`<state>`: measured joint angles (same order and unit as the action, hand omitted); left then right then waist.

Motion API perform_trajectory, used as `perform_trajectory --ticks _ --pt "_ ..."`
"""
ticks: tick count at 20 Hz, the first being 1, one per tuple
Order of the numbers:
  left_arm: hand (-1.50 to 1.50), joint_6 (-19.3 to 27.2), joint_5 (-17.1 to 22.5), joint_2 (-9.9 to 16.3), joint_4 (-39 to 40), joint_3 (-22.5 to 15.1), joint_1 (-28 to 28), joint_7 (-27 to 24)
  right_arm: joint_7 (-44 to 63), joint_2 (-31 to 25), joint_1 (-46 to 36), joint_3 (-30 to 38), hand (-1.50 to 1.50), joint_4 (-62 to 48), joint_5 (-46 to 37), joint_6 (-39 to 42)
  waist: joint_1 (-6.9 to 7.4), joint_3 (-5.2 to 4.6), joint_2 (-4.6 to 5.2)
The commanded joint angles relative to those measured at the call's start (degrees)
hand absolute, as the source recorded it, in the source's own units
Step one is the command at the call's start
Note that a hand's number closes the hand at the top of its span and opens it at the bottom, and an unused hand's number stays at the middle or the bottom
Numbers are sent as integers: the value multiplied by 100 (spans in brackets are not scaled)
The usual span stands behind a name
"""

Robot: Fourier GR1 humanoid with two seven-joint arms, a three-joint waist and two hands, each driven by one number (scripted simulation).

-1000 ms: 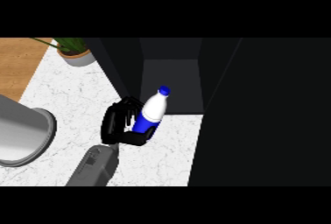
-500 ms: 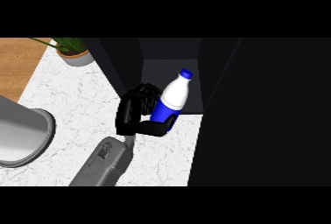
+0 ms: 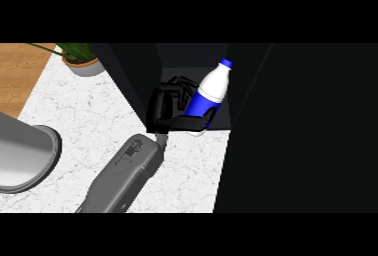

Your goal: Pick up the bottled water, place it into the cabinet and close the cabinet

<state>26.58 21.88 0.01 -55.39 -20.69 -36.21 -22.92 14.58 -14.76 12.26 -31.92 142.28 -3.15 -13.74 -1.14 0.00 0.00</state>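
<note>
- One bottled water point(image 3: 207, 97): white body, blue label and blue cap, tilted with the cap toward the far right. It sits at the mouth of the cabinet's open compartment, its base just above the near edge of that opening.
- One hand shows, the left hand point(image 3: 171, 107), black, with its fingers curled round the lower half of the bottle from the left side and the thumb wrapped across near the base. So it is gripping the bottle, not spread.
- One grey forearm point(image 3: 125, 175) runs from the lower edge of the view up and to the right, across the worktop, to that hand.
- The right hand shows nowhere in the view.
- One cabinet point(image 3: 133, 75), dark, stands at the far edge of the worktop; its open compartment is a shadowed recess behind the bottle. A large dark panel fills the right side of the view; whether it is the cabinet's door I cannot tell.
- One white marbled worktop point(image 3: 81, 115) carries everything.
- One potted plant point(image 3: 80, 61), green leaves in a grey pot, stands at the far left corner of the worktop, well apart from the bottle.
- One large grey round vessel point(image 3: 22, 160) lies at the left edge of the worktop, cut off by the view.
- One strip of wooden floor point(image 3: 21, 75) shows beyond the worktop's left edge.
</note>
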Motion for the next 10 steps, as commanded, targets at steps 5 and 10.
perform_trajectory --ticks 5,10 --pt "150 559 865 -1 1077 -258 -864 -55 396 -63 118 17 -150 738 -78 -20 -65 -3 14" --pt "150 775 1083 -1 2037 177 -1413 -373 -441 -424 781 366 -150 572 429 345 -155 5 32"
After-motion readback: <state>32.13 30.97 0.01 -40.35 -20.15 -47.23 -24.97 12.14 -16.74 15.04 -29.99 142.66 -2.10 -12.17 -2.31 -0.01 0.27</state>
